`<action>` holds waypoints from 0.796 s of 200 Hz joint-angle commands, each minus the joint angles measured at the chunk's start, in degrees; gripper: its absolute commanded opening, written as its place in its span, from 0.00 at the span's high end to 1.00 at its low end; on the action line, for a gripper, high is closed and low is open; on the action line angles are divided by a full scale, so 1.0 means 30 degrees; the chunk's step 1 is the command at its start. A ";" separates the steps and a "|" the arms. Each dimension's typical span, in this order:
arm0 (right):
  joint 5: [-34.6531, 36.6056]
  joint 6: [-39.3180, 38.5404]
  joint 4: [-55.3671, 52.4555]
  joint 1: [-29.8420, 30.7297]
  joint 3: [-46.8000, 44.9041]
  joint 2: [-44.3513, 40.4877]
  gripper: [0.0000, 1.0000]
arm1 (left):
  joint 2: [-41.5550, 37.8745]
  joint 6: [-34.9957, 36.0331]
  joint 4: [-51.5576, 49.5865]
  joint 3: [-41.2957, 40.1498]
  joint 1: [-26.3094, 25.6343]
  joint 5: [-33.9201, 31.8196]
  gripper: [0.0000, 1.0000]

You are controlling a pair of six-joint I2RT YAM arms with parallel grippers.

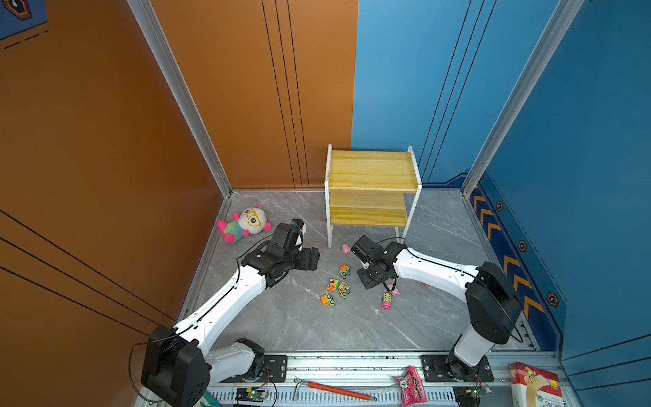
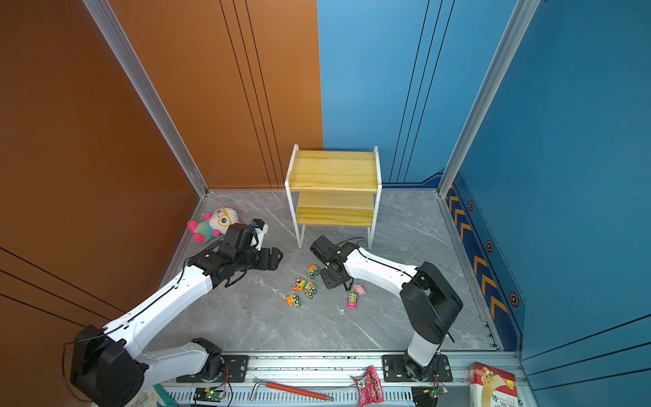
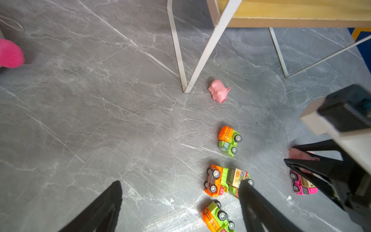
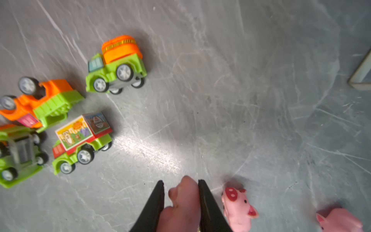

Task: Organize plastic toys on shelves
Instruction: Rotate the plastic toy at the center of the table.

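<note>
My right gripper [image 4: 181, 181] is shut on a pink pig [image 4: 183, 200], low over the grey table. Two more pigs [image 4: 239, 209] [image 4: 339, 220] lie just beside it. A further pig [image 3: 218, 90] lies by the front leg of the shelves [image 1: 373, 176], whose two boards are bare. Several orange and green trucks [image 1: 345, 270] [image 1: 332, 284] [image 1: 327, 300] are clustered mid-table, some tipped over. A pink truck [image 1: 386, 302] lies near the right gripper. My left gripper [image 3: 180, 182] is open above the table, left of the truck cluster, and holds nothing.
A plush doll [image 1: 245, 223] with pink limbs lies at the back left by the wall. On the front rail are a red-handled tool [image 1: 334, 389], a pink packet [image 1: 412, 386] and a box [image 1: 535, 386]. Walls close in the left, back and right.
</note>
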 commanded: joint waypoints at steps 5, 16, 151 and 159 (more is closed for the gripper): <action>0.1750 -0.1430 -0.2838 0.0789 0.1096 0.1081 0.70 | -0.0765 -0.0099 -0.0829 -0.0434 0.0696 0.0466 0.09; 0.1958 -0.1714 -0.3193 0.1048 0.1372 0.1555 0.69 | -0.0965 -0.0127 -0.0828 -0.0517 0.0895 0.0491 0.09; 0.2146 -0.4406 -0.4950 0.1569 0.4450 0.4613 0.49 | -0.1649 -0.0275 -0.0465 -0.0943 0.1986 0.0763 0.09; 0.2238 -0.4443 -0.4922 0.1548 0.4665 0.4637 0.47 | -0.1651 -0.0275 -0.0418 -0.0938 0.2055 0.0840 0.08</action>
